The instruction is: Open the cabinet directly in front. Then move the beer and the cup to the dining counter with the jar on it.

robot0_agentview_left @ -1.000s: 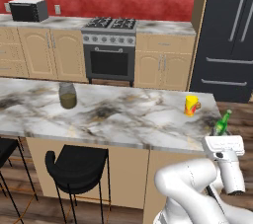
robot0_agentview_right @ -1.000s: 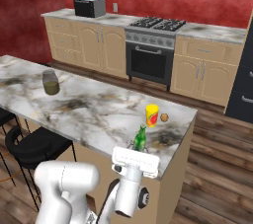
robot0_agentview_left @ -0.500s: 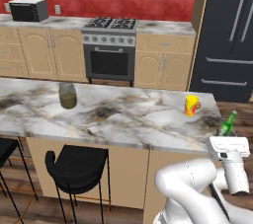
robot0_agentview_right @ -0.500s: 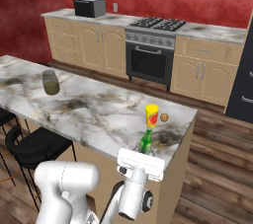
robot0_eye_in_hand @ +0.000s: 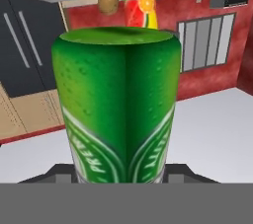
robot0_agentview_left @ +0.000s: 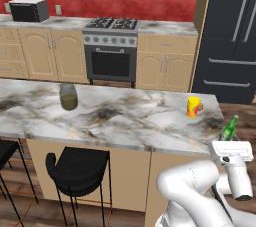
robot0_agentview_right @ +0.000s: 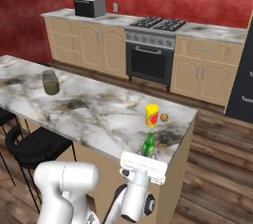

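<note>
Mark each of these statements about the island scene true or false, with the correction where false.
1. The cup stands on the dining counter. True.
2. The jar stands right beside the cup. False: it is far along the counter, well apart from the cup.
3. The beer lies flat on the counter. False: it is tilted but mostly upright at the counter's end, right above the gripper.
4. A small brown round object sits on the counter near the cup. True.
5. The oven door under the stove hangs open. False: it is closed.
</note>
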Robot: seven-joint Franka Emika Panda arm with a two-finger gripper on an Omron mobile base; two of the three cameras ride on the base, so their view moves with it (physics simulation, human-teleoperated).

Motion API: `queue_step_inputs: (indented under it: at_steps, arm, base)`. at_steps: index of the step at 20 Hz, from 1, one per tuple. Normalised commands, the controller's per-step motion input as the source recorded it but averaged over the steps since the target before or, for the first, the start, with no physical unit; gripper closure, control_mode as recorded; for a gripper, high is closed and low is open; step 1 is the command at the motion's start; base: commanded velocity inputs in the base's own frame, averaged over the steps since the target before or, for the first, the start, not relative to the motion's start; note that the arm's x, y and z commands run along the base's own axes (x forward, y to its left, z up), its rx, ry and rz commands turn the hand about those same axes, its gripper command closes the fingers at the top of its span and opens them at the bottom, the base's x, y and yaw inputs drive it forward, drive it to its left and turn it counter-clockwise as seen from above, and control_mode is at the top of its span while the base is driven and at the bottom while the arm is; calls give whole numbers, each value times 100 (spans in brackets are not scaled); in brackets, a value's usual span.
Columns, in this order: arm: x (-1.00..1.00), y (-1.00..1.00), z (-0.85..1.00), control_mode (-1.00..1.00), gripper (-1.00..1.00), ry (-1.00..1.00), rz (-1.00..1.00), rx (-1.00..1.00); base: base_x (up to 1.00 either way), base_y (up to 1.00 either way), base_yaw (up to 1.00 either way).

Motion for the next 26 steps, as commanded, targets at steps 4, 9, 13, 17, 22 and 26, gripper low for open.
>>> queue_step_inputs:
  at_steps: [4, 9, 13, 17, 22, 26]
  arm:
    - [0, 0, -29, -100, 100, 0, 0, -8]
    - [0, 0, -9, -100, 100, -2, 0, -6]
    - [0, 0, 0, -100, 100, -6, 2, -3]
    - [0, 0, 0, -100, 100, -6, 3, -2]
    - [4, 0, 0, -100, 100, -8, 4, -2]
    - [17, 0, 0, -100, 100, -11, 6, -1]
  base:
    - [0, 0, 0]
    - [0, 0, 0]
    - [0, 0, 0]
    - [0, 0, 0]
    - [0, 0, 0]
    - [0, 0, 0]
